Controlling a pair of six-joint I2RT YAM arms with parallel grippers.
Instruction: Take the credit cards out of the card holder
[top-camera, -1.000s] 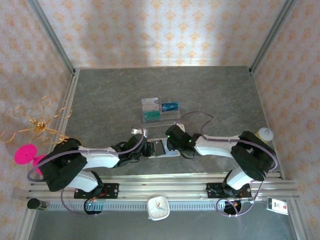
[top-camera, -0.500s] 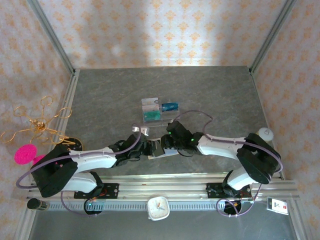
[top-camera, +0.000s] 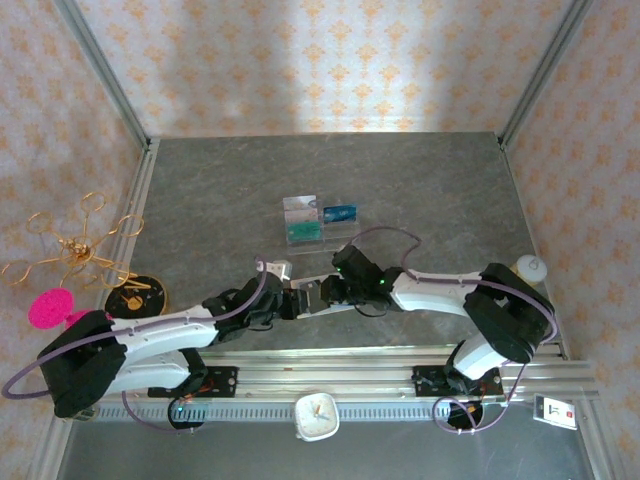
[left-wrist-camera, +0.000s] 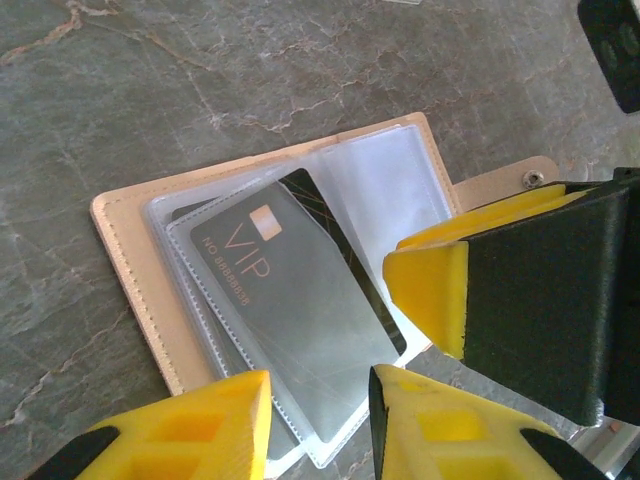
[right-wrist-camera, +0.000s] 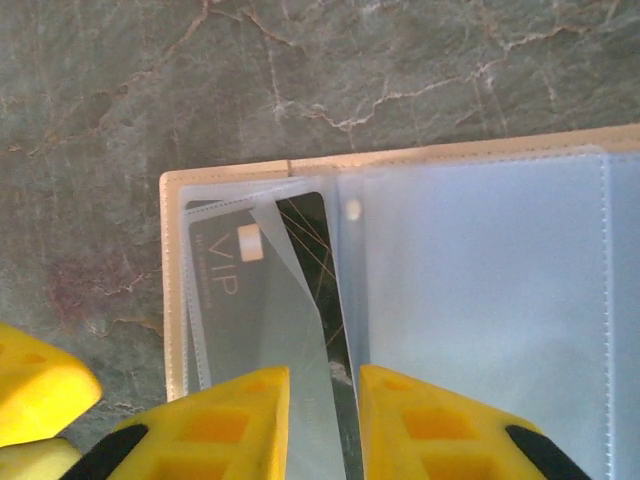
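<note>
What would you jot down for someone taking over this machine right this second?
Left gripper: jaws a narrow gap apart, low over one end of the clear sleeves; no firm grip visible.
Right gripper: also narrowly open, straddling a loose sleeve flap near the fold.
Card holder: open and flat on the table, between both grippers.
Done: some cards already sit in the clear tray farther back.
Left: a dark VIP card is inside its sleeve and needs drawing out. I cannot tell whether more cards lie under it.
</note>
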